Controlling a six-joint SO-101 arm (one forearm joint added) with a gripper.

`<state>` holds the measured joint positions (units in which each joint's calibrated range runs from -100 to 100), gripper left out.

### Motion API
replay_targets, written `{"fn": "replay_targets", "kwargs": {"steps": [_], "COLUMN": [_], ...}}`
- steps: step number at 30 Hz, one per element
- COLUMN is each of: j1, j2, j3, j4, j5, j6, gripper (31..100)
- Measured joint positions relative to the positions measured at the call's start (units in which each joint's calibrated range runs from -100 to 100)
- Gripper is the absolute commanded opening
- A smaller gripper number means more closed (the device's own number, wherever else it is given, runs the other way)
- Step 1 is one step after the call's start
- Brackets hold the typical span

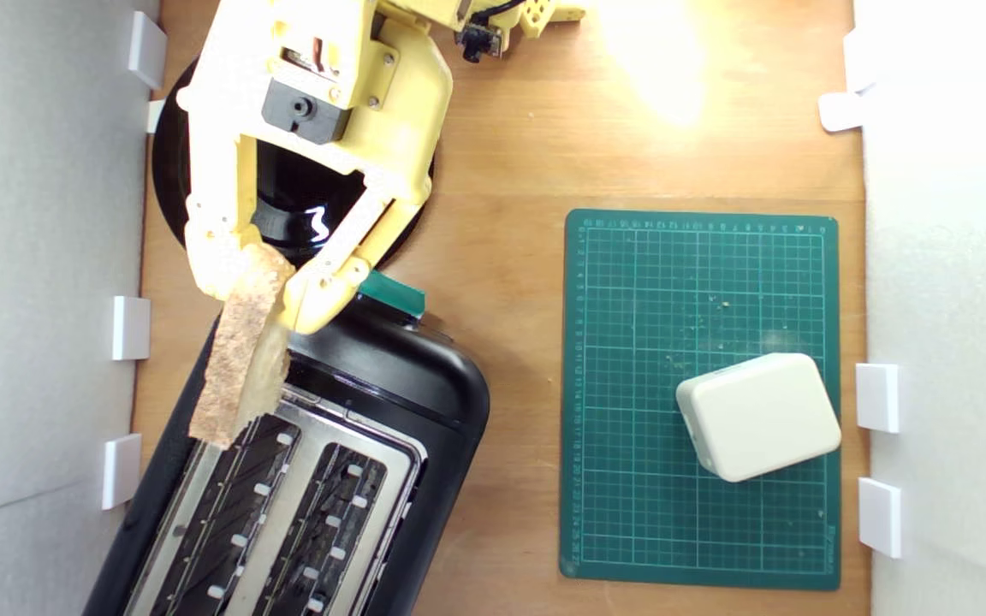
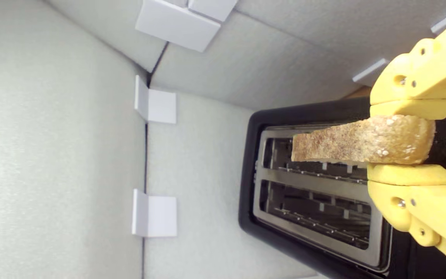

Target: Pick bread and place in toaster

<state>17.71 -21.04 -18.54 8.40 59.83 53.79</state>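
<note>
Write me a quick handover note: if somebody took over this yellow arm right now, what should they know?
Gripper: shut on the bread, held edge-on.
Bread: lifted, hanging over the toaster, above the end of the slot nearer the exterior view's left; not yet inside.
Both slots look empty.
Done: pickup and carry.
Left: line up with the slot, lower, release.

Wooden tabletop (image 1: 510, 257) between white foam walls (image 1: 39, 257) with white brackets (image 1: 131, 328), bright glare above.

Bright, glare on table (image 1: 656, 68), soft focus
</note>
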Motion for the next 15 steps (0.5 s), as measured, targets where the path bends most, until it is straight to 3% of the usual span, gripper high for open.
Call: {"fn": "replay_targets", "kwargs": {"steps": [15], "j1": [0.0], "j2": [3.3], "j3": [0.0], "j4": [0.0], "j5": [-0.9], "j6": [0.0], "gripper": [59.8]}}
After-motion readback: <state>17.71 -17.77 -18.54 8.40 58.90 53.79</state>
